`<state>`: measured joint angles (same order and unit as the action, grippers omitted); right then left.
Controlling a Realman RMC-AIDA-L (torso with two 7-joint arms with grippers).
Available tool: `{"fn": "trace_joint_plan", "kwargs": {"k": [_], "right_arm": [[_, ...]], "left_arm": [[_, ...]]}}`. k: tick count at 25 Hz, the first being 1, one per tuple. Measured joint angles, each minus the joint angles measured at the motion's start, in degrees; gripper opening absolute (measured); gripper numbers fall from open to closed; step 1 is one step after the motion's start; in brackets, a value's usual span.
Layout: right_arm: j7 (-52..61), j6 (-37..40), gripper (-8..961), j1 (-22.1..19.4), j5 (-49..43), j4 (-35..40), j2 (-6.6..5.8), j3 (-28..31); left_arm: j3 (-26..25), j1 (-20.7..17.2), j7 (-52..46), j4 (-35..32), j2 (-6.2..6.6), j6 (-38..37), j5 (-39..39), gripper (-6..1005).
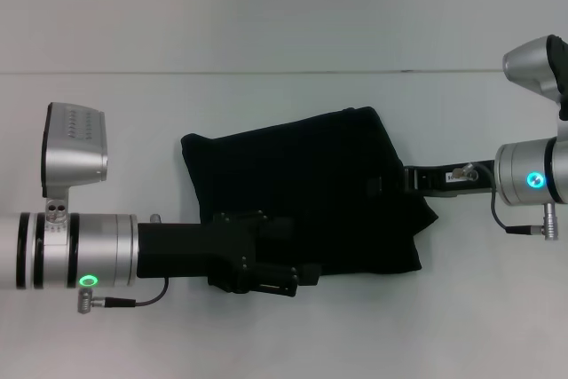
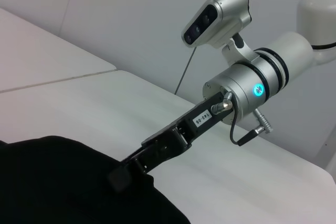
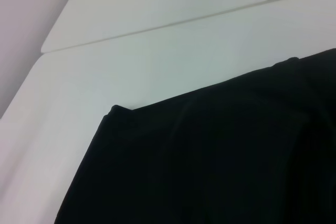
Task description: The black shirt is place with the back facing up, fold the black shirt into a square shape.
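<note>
The black shirt (image 1: 302, 193) lies folded into a rough block at the middle of the white table (image 1: 266, 15). The left gripper (image 1: 306, 274) reaches in from nine o'clock over its near edge, open and not gripping. The right gripper (image 1: 390, 182) comes from three o'clock, touching the cloth's right edge, its grip unclear

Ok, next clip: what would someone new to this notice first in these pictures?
The black shirt, already folded into a compact, slightly skewed block, lies mid-table on the white table and dominates the head view. Both arms reach in over it: the left gripper at its near edge, the right gripper at its right edge, also visible in the left wrist view touching the cloth.
</note>
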<state>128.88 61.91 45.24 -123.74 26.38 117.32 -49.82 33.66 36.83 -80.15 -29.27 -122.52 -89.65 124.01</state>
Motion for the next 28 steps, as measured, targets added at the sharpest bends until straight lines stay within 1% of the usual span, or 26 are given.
{"fn": "trace_joint_plan", "kwargs": {"k": [6, 11, 23, 28], "right_arm": [[-0.25, 1.64, 297, 0.28, -0.01, 0.18, -0.29, 0.04], [0.11, 3.06, 454, 0.64, -0.01, 0.55, -0.54, 0.08], [0.31, 3.94, 453, 0.64, 0.07, 1.57, -0.48, 0.07], [0.22, 2.47, 450, 0.49, 0.09, 1.19, -0.15, 0.04]], "left_arm": [[0.00, 0.00, 0.00, 0.00, 0.00, 0.00, 0.00, 949], [0.00, 0.00, 0.00, 0.30, 0.00, 0.00, 0.00, 949], [-0.11, 0.00, 0.00, 0.62, 0.00, 0.00, 0.00, 949], [-0.09, 0.00, 0.00, 0.62, 0.00, 0.00, 0.00, 950]]}}
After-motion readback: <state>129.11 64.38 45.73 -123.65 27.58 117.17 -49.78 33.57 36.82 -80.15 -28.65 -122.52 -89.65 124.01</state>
